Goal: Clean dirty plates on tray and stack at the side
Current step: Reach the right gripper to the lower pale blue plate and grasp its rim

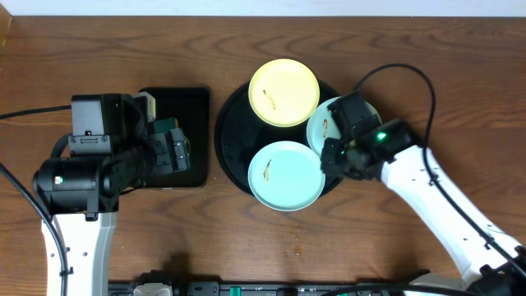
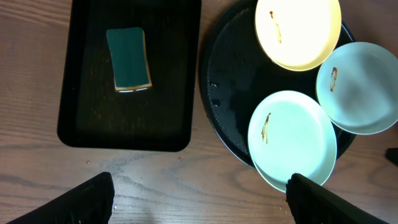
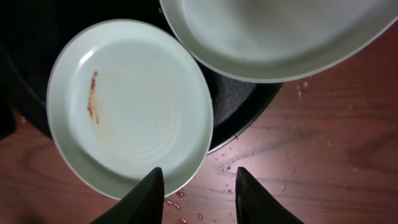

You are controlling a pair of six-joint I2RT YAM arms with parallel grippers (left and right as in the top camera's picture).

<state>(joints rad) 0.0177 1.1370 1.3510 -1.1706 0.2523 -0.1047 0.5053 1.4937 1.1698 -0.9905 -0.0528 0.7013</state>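
Observation:
The round black tray (image 1: 233,123) holds a pale yellow plate (image 1: 283,92) at the back, a mint plate (image 1: 286,175) at the front and a second mint plate (image 1: 323,125) at the right, each with a brown smear. Both mint plates overhang the rim. My right gripper (image 1: 332,156) is open and empty, above the tray's right edge between the two mint plates. In the right wrist view its jaws (image 3: 198,196) hover at the rim of the front mint plate (image 3: 130,106). My left gripper (image 2: 199,199) is open and empty, above the rectangular black tray on the left.
A smaller rectangular black tray (image 1: 197,136) lies left of the round one and holds a green sponge (image 2: 129,59). Water drops (image 3: 214,168) spot the wood by the right gripper. Bare wood lies in front of both trays.

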